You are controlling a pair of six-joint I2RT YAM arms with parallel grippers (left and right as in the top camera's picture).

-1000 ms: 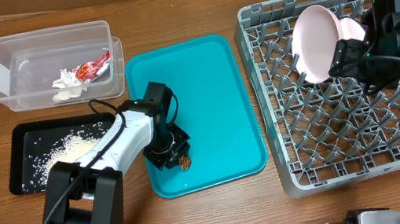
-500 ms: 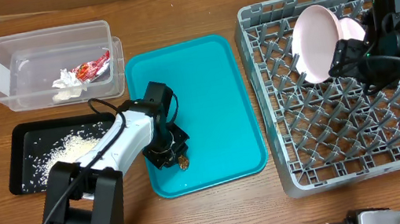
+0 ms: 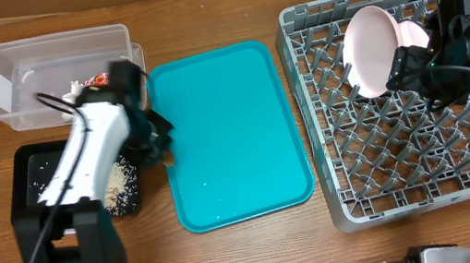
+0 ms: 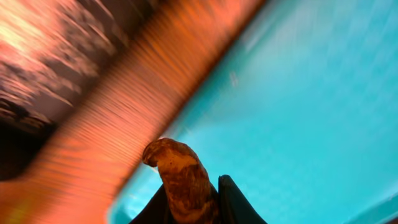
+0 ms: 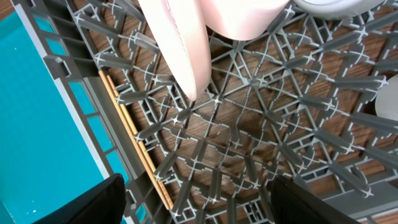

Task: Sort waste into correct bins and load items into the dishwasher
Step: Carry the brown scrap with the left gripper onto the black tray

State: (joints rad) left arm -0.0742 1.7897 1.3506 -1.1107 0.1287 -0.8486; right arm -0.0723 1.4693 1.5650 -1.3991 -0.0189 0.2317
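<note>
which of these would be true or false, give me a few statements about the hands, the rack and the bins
1. The left hand grips a brown food scrap. True.
2. The pink plate lies flat. False: it stands on edge in the grey rack.
3. Rice lies in the black tray. True.
4. The right hand is shut on the chopsticks. False: it is open, and the chopsticks lie in the rack.

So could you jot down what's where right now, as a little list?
left hand: shut on brown food scrap, at teal tray's left edge
right hand: open, empty, over grey rack
clear tub: red-and-white wrapper inside
black tray: rice grains
grey rack: pink plate standing on edge, chopsticks lying in it
</note>
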